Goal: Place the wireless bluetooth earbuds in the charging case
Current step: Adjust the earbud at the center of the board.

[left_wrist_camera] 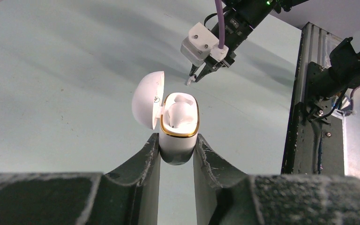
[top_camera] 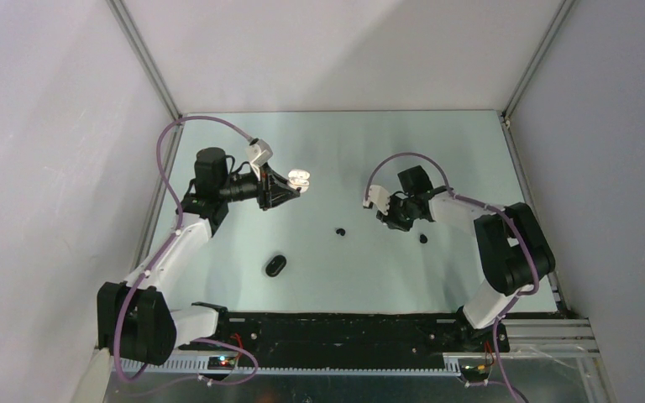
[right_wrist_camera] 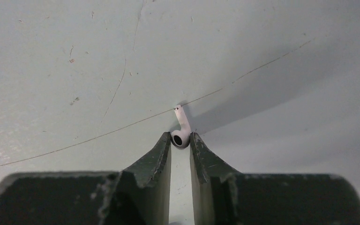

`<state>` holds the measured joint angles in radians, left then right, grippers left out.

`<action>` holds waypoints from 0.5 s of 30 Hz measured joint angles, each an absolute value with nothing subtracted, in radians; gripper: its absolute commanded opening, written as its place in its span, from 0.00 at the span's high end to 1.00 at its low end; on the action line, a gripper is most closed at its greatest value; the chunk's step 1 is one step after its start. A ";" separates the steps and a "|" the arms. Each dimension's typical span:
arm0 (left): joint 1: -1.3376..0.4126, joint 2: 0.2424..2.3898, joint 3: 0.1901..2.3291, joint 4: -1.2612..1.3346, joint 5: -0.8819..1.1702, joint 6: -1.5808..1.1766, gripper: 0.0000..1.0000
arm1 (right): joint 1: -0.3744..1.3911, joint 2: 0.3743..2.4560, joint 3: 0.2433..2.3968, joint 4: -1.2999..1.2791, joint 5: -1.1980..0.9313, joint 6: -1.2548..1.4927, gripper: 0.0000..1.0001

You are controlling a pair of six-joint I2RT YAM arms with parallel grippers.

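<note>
My left gripper (left_wrist_camera: 178, 145) is shut on the white charging case (left_wrist_camera: 179, 126), whose lid (left_wrist_camera: 147, 99) stands open; one white earbud (left_wrist_camera: 178, 112) sits inside it. In the top view the case (top_camera: 300, 179) is held above the table at the back left. My right gripper (right_wrist_camera: 180, 137) is shut on a white earbud (right_wrist_camera: 182, 131), its stem pointing away from the fingers, just above the table. In the top view my right gripper (top_camera: 396, 220) is right of centre. Two black earbuds (top_camera: 341, 231) (top_camera: 423, 238) lie on the table.
A closed black case (top_camera: 275, 265) lies on the table in front of the left arm. Grey enclosure walls (top_camera: 59, 168) stand on the left, right and back. A black rail (top_camera: 344, 327) runs along the near edge.
</note>
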<state>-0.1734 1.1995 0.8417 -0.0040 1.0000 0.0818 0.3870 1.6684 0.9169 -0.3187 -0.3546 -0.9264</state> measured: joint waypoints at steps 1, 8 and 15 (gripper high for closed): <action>-0.173 1.200 0.841 -0.004 1.000 0.083 1.00 | 0.389 1.670 0.919 -0.323 -0.356 -0.936 0.89; -0.173 1.206 0.842 -0.003 1.002 0.088 1.00 | 0.396 1.645 0.928 -0.408 -0.348 -1.036 0.95; -0.173 1.264 0.855 -0.004 1.020 0.089 1.00 | 0.419 1.564 0.971 -0.677 -0.299 -1.305 0.92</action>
<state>-0.1730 1.2644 0.8551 -0.0040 1.0203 0.0891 0.4194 1.5639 0.9714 -0.6769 -0.2989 -1.3048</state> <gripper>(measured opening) 0.298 0.140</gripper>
